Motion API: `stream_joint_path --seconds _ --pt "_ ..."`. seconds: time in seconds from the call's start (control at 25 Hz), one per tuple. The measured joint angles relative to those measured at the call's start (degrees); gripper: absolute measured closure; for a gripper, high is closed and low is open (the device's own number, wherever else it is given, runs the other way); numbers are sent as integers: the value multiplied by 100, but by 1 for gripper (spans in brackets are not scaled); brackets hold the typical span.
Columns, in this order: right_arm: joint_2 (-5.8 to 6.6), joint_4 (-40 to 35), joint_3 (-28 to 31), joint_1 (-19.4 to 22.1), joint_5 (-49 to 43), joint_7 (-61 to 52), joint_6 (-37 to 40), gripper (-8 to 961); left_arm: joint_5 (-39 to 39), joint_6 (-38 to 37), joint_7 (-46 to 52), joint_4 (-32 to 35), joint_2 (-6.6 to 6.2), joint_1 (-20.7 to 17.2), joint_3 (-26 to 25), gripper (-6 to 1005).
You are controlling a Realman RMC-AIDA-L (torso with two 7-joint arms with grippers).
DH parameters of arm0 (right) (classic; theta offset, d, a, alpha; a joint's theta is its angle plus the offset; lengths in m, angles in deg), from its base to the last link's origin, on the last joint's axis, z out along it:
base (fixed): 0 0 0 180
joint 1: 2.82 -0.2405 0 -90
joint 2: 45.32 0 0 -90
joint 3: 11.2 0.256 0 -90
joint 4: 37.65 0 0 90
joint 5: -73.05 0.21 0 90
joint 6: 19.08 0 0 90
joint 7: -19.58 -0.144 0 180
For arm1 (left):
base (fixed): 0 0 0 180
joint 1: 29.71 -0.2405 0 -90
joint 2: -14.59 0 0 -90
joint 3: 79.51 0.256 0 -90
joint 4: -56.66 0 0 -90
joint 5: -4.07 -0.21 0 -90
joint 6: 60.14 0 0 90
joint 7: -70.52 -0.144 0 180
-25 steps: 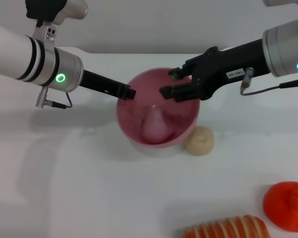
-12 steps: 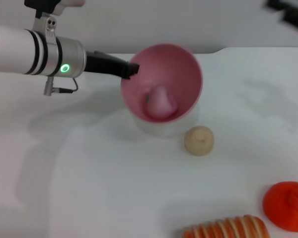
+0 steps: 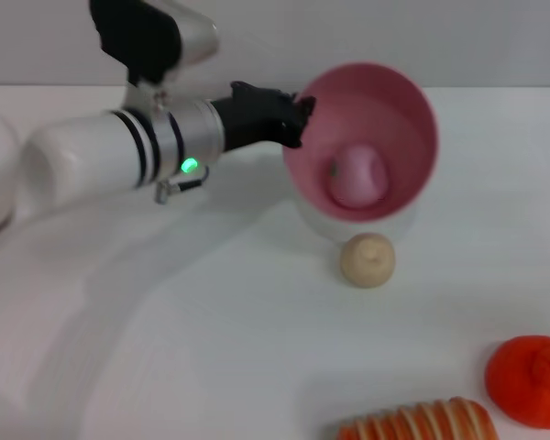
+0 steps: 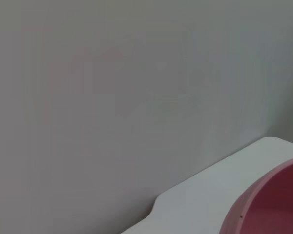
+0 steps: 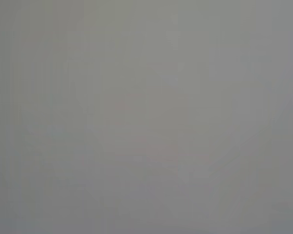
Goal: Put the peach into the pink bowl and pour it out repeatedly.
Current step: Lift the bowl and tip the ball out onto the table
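Text or labels: none readable on the arm, bowl or fruit; the only marking is a green lit ring on the left arm's wrist cuff (image 3: 191, 166).

Left gripper (image 3: 298, 115) is at the pink bowl (image 3: 412, 105), clamped on its near-left rim, jaws pinching the wall. Bowl is lifted off the white table (image 3: 211, 330) and tilted so its mouth faces the head camera. Peach (image 3: 357, 176) sits inside, against the low side of the wall, small green mark toward its left.

Around: beige bun-like lump (image 3: 368, 259) on the table just below the bowl, apart from it. Orange tangerine (image 3: 530, 379) at the lower right, well apart. Orange-and-white striped piece (image 3: 417, 423) along the bottom edge, just left of the tangerine.

Left wrist view shows only a slice of bowl rim (image 4: 268, 204), the table edge and a grey wall. Right gripper not in any view; right wrist view is plain grey.
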Motion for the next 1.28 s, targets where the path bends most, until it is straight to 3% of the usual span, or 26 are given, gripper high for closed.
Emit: stream_joint_path --seconds 0.12,0.24,0.56,0.8,1.0,1.12,1.28 --pt "25 -20 302 89 15 -1 -162 452 765 614 -636 162 11 -180 730 955" --pt "89 -7 499 131 26 -3 -225 452 1009 1169 -834 395 10 -334 1162 955" --pt "244 211 598 146 10 13 -442 452 975 2517 -1082 1173 2 -665 2239 955" --pt "308 239 606 150 10 0 -512 452 862 3741 -1121 1324 2 -664 3098 955" --pt "310 242 608 149 10 -12 -514 451 279 4857 -795 1404 16 -702 3726 955" --pt "308 243 601 146 10 -18 -519 451 -397 5570 -125 1364 2 -721 4135 955" --pt "289 248 582 144 10 -57 -520 451 -1405 5950 915 1282 -16 -889 4247 955"
